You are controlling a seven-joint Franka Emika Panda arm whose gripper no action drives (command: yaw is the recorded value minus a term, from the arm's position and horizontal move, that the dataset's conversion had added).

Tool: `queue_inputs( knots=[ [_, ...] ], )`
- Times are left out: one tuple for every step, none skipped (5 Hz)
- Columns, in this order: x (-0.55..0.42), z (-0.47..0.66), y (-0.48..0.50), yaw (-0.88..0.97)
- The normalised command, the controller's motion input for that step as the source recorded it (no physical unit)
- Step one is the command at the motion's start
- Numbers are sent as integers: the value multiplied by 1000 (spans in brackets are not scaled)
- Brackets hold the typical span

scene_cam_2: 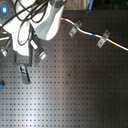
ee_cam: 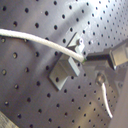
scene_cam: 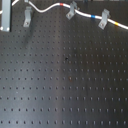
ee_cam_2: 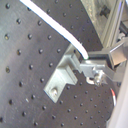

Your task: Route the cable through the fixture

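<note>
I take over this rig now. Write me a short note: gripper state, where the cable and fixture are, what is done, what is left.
Gripper: shut on the cable, right beside the fixture in both wrist views.
Cable: in the first exterior view it already runs past two other clips and along the far edge of the board.
Done: cable brought up to the fixture's hooked top.
Left: whether it sits fully inside the hook cannot be told; check seating, then release.

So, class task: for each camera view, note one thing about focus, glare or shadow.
First exterior view: soft overall, clips cast shadows on the board. Second exterior view: pale glare at the board's lower left, robot arm blurred. Both wrist views: fixture fairly sharp, cable bright white, near edges blurred.
</note>
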Motion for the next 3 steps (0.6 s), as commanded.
queue_inputs(
  knots=[
    [-222,255,191,406],
    [-269,150,122,460],
    [-286,141,82,451]
  ],
)
